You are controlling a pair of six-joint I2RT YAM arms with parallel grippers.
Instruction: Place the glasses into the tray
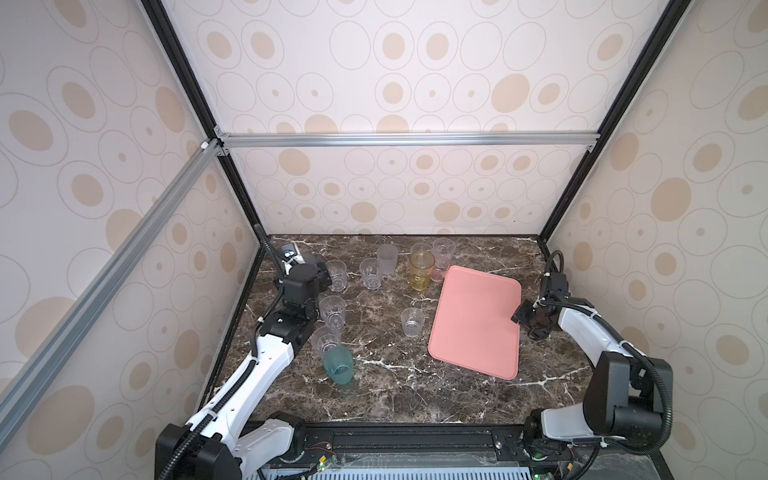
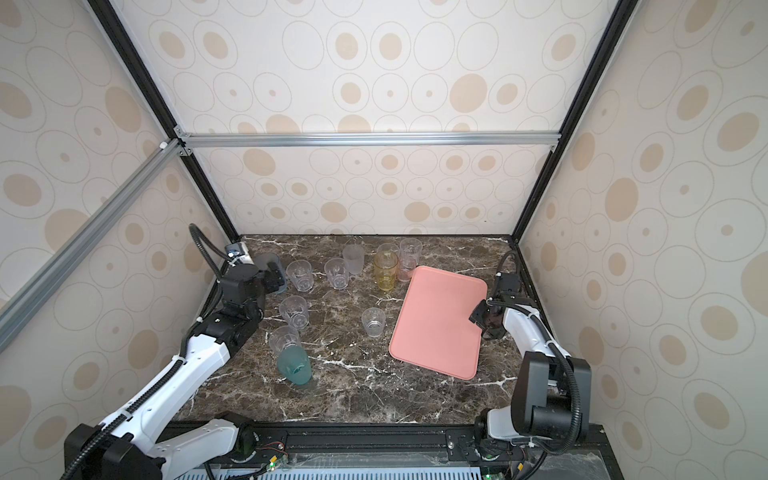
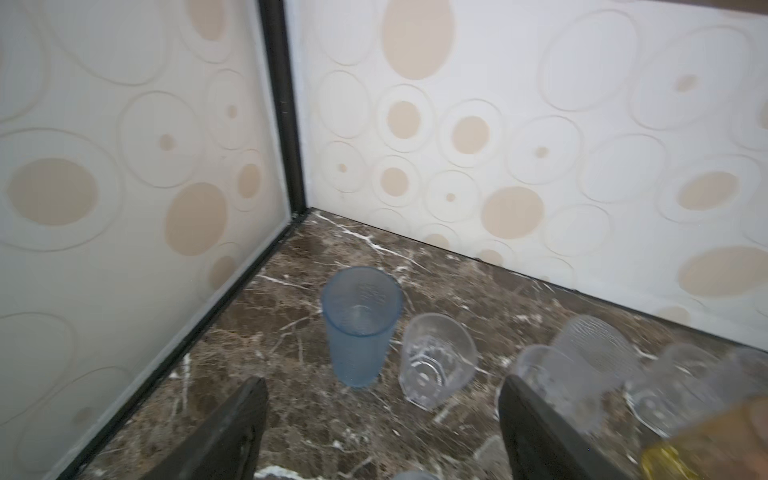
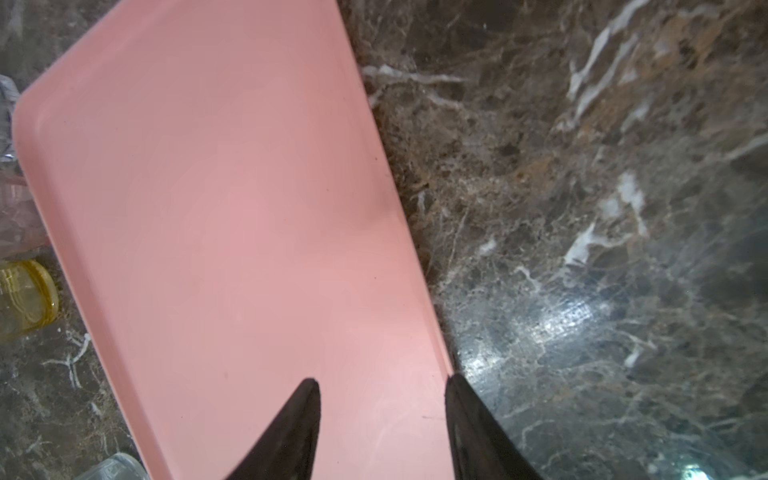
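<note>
Left gripper (image 3: 382, 382): fingers wide apart, holding nothing. An upright blue-grey glass (image 3: 360, 332) stands just beyond them at the centre of the left wrist view, near the enclosure corner. The other glasses (image 1: 332, 311) stand on the marble table (image 1: 395, 395), left and upper centre in both top views, all outside the pink tray (image 1: 478, 324) right of centre. Right gripper (image 4: 382, 378): fingers partly apart, straddling the tray's rim; contact unclear. The left arm hides most of the blue-grey glass in both top views. Glasses at the left wrist view's lower right are blurred and cut off.

Left pincer (image 3: 383, 380) gapes wide — right pincer (image 4: 382, 378) narrower.
</note>
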